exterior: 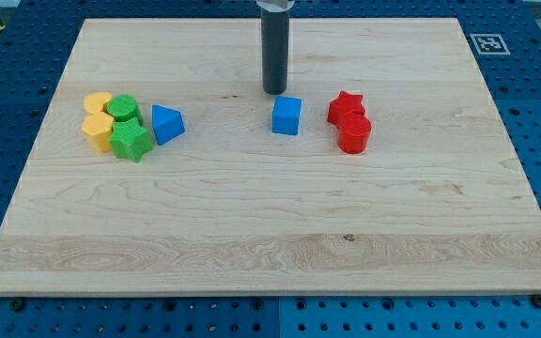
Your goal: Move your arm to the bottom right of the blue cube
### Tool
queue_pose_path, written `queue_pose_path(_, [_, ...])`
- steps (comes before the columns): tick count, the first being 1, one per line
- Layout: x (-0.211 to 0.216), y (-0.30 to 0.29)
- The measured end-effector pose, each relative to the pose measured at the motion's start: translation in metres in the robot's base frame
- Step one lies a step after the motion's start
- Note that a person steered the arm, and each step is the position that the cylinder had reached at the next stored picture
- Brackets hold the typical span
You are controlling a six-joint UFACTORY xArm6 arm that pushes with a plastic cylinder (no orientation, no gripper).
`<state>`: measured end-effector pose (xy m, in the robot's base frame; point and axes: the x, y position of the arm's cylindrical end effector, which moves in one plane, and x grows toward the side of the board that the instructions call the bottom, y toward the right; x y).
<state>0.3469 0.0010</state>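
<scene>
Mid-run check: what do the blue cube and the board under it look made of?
The blue cube looks like moulded or printed plastic: uniform saturated colour, matte faces, softened edges. The board looks like light, unpainted wood, with grain lines and plank seams running across it. My tip sits just above the cube in the view.

Single view, high front angle, looking down over whole wooden board [270, 235]; moderate distance.
</scene>
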Motion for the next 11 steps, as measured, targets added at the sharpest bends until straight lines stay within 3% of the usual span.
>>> queue_pose_path(4, [0.015, -0.005])
queue_pose_path(6, [0.036, -0.014])
queue_pose_path(9, [0.109, -0.016])
queue_pose_path(11, [0.110, 0.017])
